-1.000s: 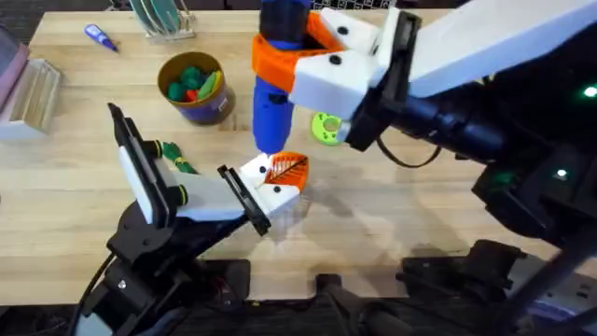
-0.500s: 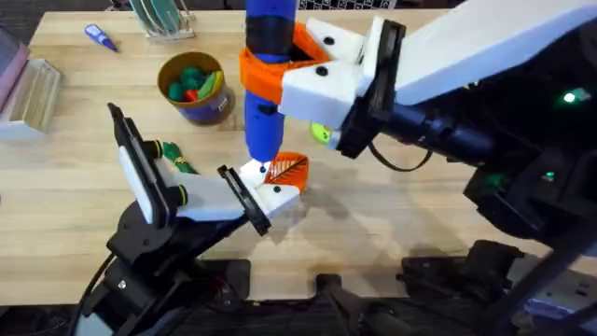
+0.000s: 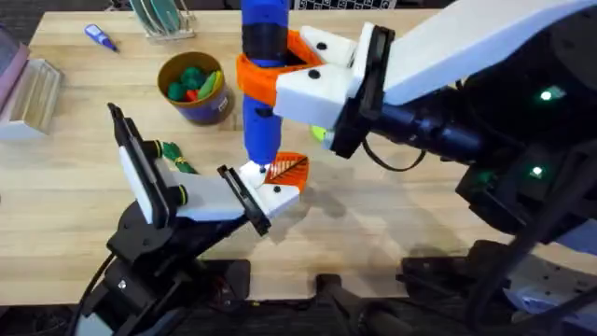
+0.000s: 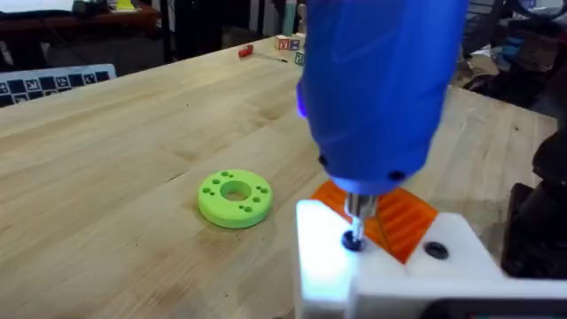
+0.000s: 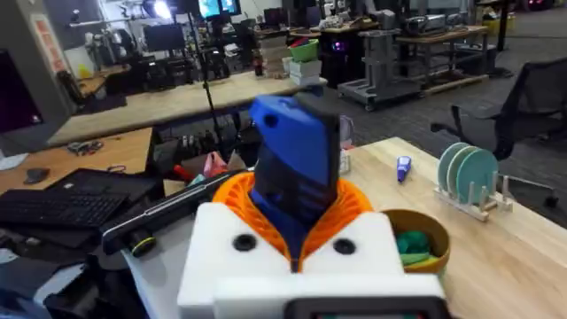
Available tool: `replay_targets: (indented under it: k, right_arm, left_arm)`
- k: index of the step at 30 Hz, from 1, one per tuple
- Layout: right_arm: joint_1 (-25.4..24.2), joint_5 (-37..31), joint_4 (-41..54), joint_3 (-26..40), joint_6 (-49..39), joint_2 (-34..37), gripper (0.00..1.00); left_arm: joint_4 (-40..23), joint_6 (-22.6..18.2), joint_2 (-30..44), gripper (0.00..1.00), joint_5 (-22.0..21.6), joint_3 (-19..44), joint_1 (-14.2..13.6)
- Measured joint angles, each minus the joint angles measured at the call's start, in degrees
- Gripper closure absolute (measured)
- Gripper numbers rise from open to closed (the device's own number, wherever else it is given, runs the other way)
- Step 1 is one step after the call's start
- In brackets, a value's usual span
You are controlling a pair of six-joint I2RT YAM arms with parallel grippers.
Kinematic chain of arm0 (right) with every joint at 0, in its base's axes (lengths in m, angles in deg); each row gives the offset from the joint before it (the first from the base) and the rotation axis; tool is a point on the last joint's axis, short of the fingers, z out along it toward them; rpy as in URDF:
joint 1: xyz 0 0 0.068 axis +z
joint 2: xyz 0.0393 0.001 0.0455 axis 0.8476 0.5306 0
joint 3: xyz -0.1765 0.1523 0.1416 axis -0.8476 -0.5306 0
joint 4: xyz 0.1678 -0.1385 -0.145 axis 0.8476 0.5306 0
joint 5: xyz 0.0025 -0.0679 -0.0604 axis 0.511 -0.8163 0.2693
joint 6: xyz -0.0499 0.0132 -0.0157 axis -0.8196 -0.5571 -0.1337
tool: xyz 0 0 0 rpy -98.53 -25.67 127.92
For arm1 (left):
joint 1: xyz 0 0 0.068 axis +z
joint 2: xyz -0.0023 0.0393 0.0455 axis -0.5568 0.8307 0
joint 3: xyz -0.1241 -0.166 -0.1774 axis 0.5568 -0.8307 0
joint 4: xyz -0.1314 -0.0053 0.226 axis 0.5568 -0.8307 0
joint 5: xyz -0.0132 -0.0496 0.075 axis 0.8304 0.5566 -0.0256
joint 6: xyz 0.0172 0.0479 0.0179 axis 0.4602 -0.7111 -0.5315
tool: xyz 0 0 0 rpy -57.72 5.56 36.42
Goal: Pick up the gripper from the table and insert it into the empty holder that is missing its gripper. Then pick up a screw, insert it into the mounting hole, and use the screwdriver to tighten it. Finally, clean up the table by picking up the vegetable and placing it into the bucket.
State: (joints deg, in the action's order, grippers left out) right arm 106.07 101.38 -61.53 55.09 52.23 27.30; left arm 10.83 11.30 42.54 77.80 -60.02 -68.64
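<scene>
My right gripper (image 3: 284,73) is shut on the blue screwdriver (image 3: 263,89) and holds it upright, its orange pads on both sides of the barrel (image 5: 297,168). The silver bit (image 4: 355,209) stands on a dark screw (image 4: 353,240) in the white holder (image 4: 390,261) at the end of my left arm. The ridged orange piece (image 4: 403,217) sits in that holder, beside the screw. My left gripper (image 3: 272,183) is held above the table's front middle. The dark-green vegetable (image 3: 173,155) lies on the table left of it. The yellow bucket (image 3: 196,87), holding toy produce, stands farther back.
A bright-green disc (image 4: 235,196) lies just beyond the holder, mostly under the right arm in the overhead view. At the back left are a dish rack (image 3: 163,17), a small blue-and-white pen (image 3: 100,37) and a clear box (image 3: 28,93). A red-handled screwdriver (image 4: 251,50) lies far off.
The right arm has shifted a little to the left with the screwdriver, bringing it more upright over the holder. The left arm has stayed put.
</scene>
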Motion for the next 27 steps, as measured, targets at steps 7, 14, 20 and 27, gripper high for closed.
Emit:
replay_targets:
  k: [7, 14, 20, 27]
  right_arm:
    - [0.0, 0.0, 0.1, 0.0, 0.8, 0.0, 0.979]
    - [0.0, 0.0, 0.1, 0.0, 1.0, 0.0, 0.979]
    - [0.0, 0.0, 0.1, 0.0, 0.1, 0.0, 0.979]
    - [0.0, 0.0, 0.1, 0.0, -0.3, 0.0, 0.979]
  left_arm:
    - [0.0, 0.0, 0.0, 0.985, 0.0, 0.0, 0.0]
    - [0.0, 0.0, 0.0, 0.985, 0.0, 0.0, 0.0]
    - [0.0, 0.0, 0.0, 0.985, 0.0, 0.0, 0.0]
    - [0.0, 0.0, 0.0, 0.985, 0.0, 0.0, 0.0]
